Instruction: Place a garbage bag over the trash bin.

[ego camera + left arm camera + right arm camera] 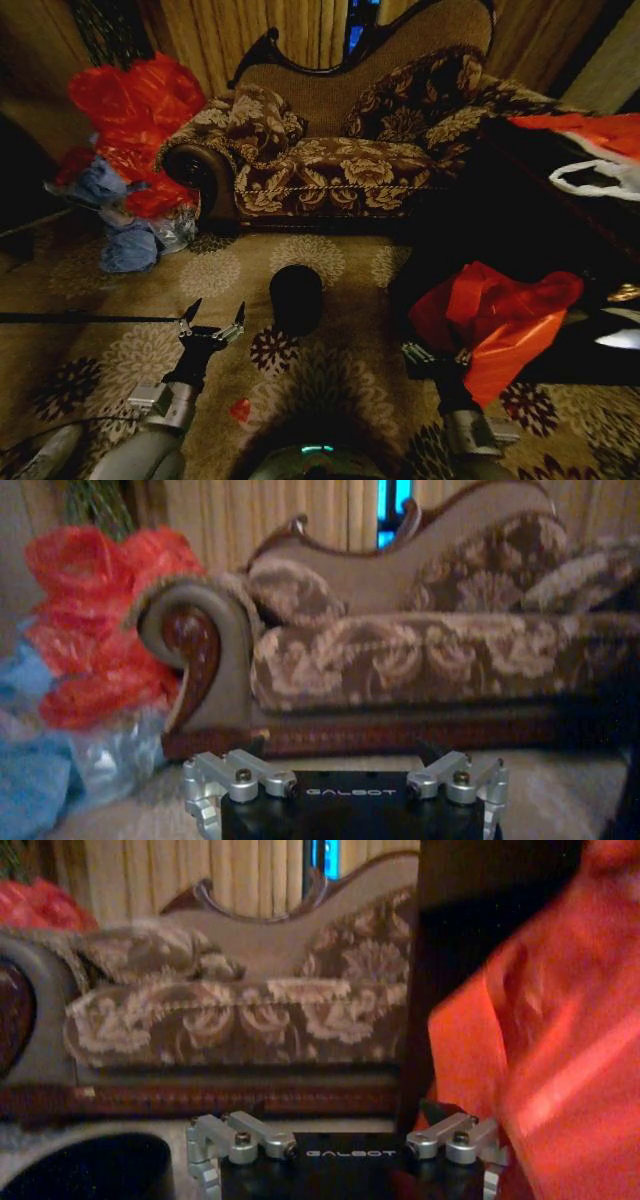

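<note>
The trash bin (296, 297) stands upright on the patterned carpet (330, 385) between the two arms, with bare floor all round it, a floral sofa (350, 150) well behind, and a dark table edge (540, 220) close on the right. The left gripper (213, 316) hovers just left of the bin, arm reaching forward, fingers spread and empty. The right gripper (440, 358) is level with it, right of the bin; the garbage bag (497, 315) bunches over its fingers, which are wide open.
</note>
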